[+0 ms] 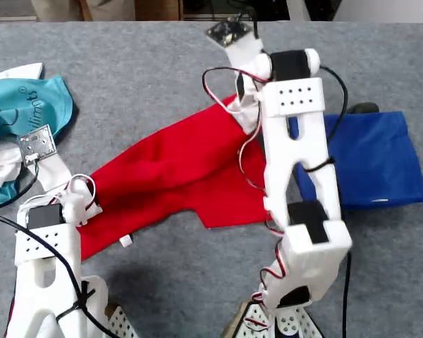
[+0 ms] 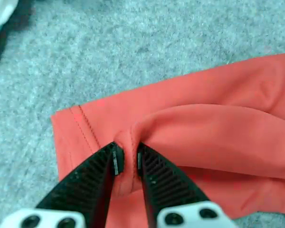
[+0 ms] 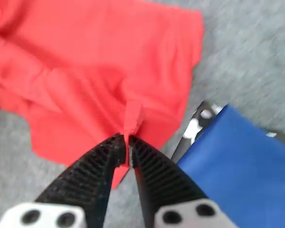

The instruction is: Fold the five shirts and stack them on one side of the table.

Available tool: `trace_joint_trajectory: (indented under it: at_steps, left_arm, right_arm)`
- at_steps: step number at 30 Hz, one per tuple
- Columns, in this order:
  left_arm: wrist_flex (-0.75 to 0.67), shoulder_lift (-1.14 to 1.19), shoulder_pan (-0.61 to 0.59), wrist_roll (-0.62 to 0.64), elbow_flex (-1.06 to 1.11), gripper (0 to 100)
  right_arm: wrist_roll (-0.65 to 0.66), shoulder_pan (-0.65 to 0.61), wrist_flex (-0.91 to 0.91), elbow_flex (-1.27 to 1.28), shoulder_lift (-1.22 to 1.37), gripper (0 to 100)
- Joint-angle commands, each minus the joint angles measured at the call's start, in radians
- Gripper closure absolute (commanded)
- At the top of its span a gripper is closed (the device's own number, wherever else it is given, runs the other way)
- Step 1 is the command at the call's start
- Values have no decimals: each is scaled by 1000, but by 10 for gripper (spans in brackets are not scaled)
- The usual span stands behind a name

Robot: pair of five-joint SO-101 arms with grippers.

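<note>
Two jaws pinching red shirt (image 1: 169, 169) | blue shirt (image 1: 381, 162) part-hidden behind right arm (image 1: 296, 141)

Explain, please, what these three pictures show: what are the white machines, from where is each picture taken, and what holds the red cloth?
The white machines are robot arms, left and right, at a grey table. The high view looks down from a fixed camera; the two wrist views come from a camera on each arm, so the black ribbed fingers there are that arm's own gripper. A red shirt lies spread across the middle. The left gripper pinches a fold near its hem; the right gripper pinches another fold. A folded blue shirt lies at one side, a crumpled teal shirt at the other.
</note>
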Motion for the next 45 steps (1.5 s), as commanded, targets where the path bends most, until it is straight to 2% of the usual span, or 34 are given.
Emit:
trace_joint_trajectory:
  at_steps: [1, 8, 12, 18, 22, 24, 28, 31, 38, 40, 45]
  left_arm:
    - [28, -24, -18, -14, -11, 981]
    - [150, -24, -49, -48, -68, 981]
    - [167, -24, -55, -51, -49, 981]
    - [166, -24, -49, -146, -5, 981]
    - [170, -24, -51, -196, 18, 979]
    - [175, -24, -57, -229, 25, 979]
    - [288, -24, -52, -308, -12, 954]
    - [379, -48, -55, -384, -75, 917]
    - [539, -188, -49, -390, -238, 912]
    - [566, -219, -51, -391, -261, 912]
    - [568, -246, -57, -390, -285, 914]
  right_arm:
    - [5, 7, -57, 143, -143, 995]
    - [-2, 8, -137, 429, -315, 995]
    - [-5, 16, -210, 593, -389, 995]
    - [-14, 79, -305, 768, -452, 995]
    - [71, 70, -310, 846, -469, 992]
    - [72, 70, -305, 875, -479, 967]
    - [77, 74, -302, 937, -550, 862]
    - [117, 67, -302, 966, -618, 859]
    - [138, 67, -273, 946, -682, 944]
    - [138, 67, -273, 915, -667, 993]
    - [120, 65, -276, 757, -535, 995]
